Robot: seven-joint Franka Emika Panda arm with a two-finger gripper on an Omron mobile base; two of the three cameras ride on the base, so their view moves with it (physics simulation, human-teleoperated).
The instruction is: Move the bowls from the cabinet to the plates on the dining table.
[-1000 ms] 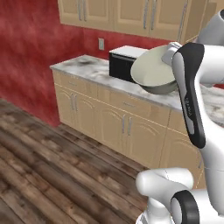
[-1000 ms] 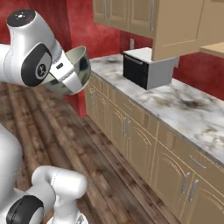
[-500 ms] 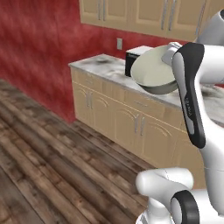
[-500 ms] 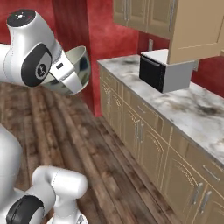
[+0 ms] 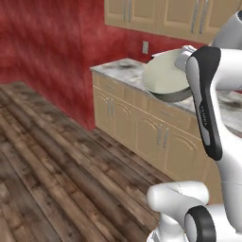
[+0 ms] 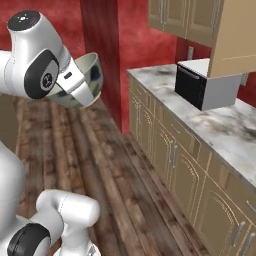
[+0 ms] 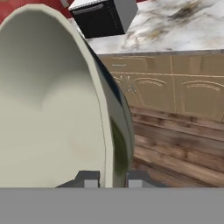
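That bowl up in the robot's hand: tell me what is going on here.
The gripper is shut on the rim of the deep grey-green bowl, holding it tilted in the air above the wooden floor. The bowl is well clear of the marble counter, where a black microwave sits. No plate or dining table is in sight, so the bowl is in transit.

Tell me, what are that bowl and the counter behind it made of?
The grey-green bowl looks like glazed ceramic: its outside has dark blue and green patches and its pale inside is matte. The countertop looks like polished marble, white with grey and dark veining, over tan wooden cabinet fronts.
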